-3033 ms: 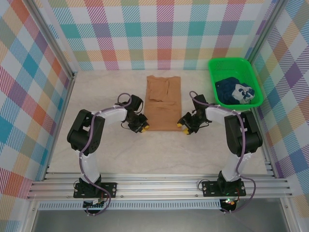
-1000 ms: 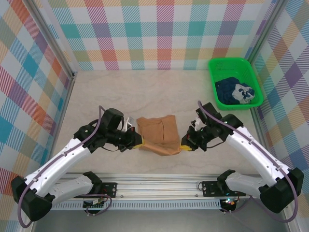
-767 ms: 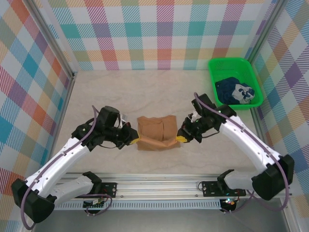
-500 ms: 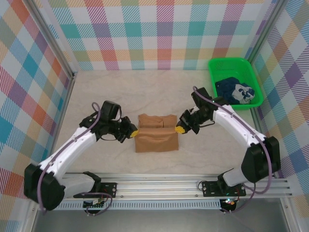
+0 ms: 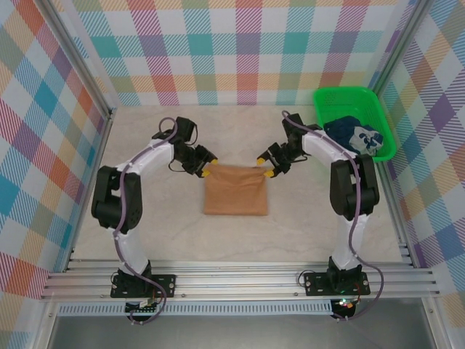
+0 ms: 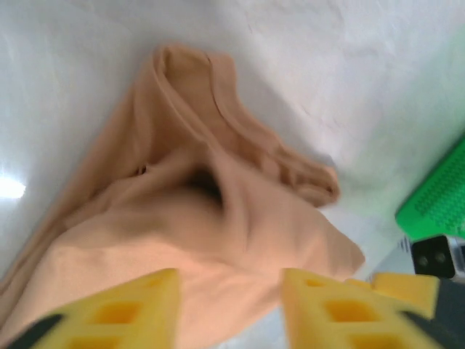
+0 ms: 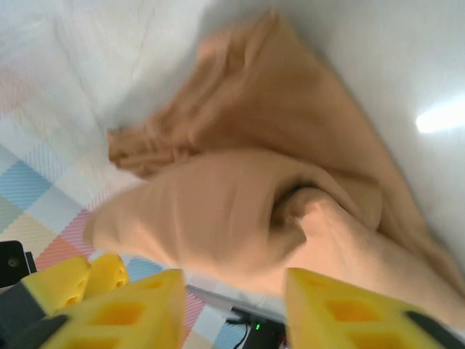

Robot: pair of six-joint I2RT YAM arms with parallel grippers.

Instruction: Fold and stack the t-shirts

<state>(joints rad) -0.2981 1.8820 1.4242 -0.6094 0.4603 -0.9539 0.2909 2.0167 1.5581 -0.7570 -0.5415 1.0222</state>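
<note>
— Two shirts to place. Where for the tan shirt [image 5: 234, 190]?
— Lies flat on the table [image 5: 145, 233], folded to a rough square, about midway between both arms.
— And the navy shirt [image 5: 347, 135]?
— Sits crumpled in the green basket [image 5: 345, 90] at the far right corner, with white print showing. Well apart from the tan shirt.
— Left gripper [image 5: 204, 169]?
— Hovers at the far left corner of the tan shirt with jaws parted and nothing pinched between the yellow fingers [image 6: 123, 313]. From the left wrist camera, loose tan folds just beyond the tips. Hard to tell whether the tips touch the cloth.
— Right gripper [image 5: 266, 166]?
— Much the same at the far right corner: jaws apart, free of the cloth, bunched tan folds just ahead.
— Anything in the way?
— Just the right arm, stretching past the near left side of the basket. Pale table surface between the basket and the tan shirt. Hemmed in by plaid walls [image 5: 240, 51] on three sides and by a metal rail [image 5: 240, 280] along the near edge, behind both arm bases.
</note>
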